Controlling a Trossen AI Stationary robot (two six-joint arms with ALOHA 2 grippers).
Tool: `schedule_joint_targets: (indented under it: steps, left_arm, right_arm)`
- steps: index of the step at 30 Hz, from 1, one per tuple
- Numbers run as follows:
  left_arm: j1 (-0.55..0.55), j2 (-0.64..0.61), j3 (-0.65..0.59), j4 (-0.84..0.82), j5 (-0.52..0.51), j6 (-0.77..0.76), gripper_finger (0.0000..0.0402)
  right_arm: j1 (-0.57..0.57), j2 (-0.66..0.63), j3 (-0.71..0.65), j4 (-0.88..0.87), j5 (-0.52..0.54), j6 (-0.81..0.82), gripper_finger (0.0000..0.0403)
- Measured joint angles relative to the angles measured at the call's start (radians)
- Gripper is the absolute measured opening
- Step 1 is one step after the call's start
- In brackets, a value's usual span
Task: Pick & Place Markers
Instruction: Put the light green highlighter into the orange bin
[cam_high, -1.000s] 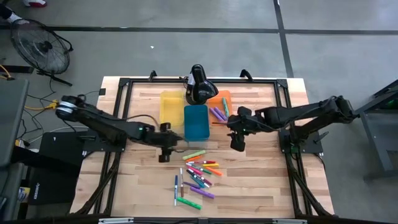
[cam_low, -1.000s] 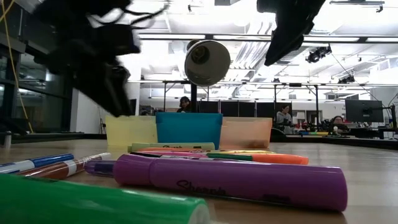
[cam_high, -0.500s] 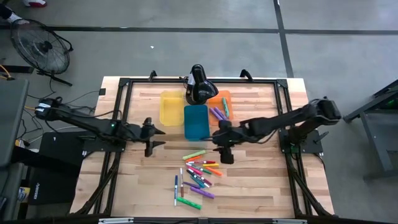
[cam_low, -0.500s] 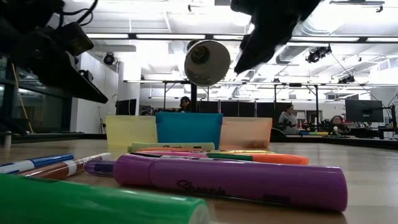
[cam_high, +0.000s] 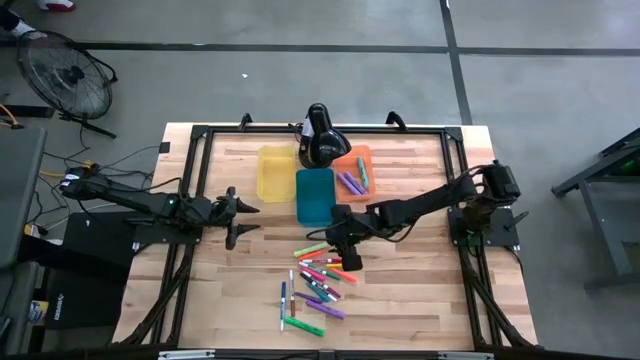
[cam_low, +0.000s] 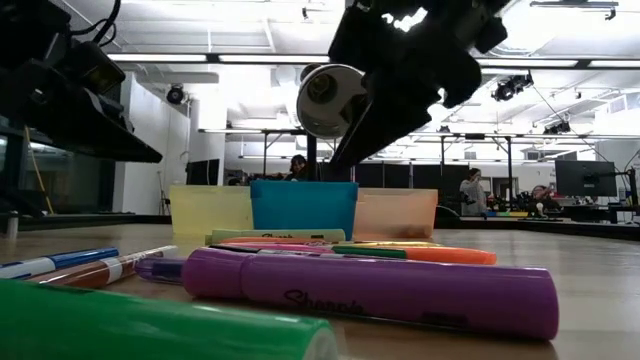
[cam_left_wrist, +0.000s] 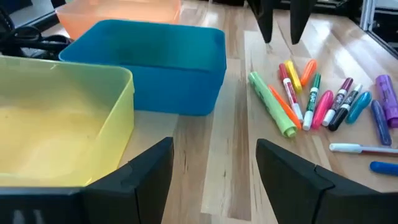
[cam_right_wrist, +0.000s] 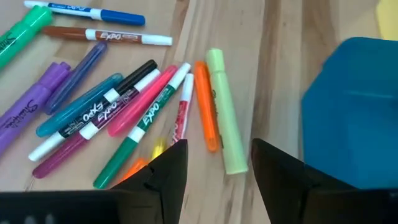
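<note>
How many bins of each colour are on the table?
Yellow bin: 1
Blue bin: 1
Orange bin: 1
Total: 3 bins

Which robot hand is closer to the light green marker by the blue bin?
The right hand. It hovers right beside the light green marker. The left hand waits farther off, past the yellow bin.

Right tool reaches toward table centre, fingers parted — left tool hangs open, well apart.
</note>
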Motion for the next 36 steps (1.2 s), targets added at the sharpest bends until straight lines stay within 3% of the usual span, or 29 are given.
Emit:
schedule_joint_targets:
  steps: [11,21,36]
  left_arm:
    - [0.000,-0.032,-0.013,0.012,-0.004,0.037,0.0224]
    - [0.000,-0.032,-0.014,0.009,0.005,0.026,0.0224]
    - [0.000,-0.032,-0.015,0.004,0.004,0.026,0.0224]
  right_arm:
    - [-0.007,0.090,0.000,0.041,0.001,-0.030,0.0154]
    - [-0.018,0.123,0.000,0.047,0.073,-0.083,0.0153]
    - [-0.022,0.165,0.000,0.087,0.051,-0.101,0.0153]
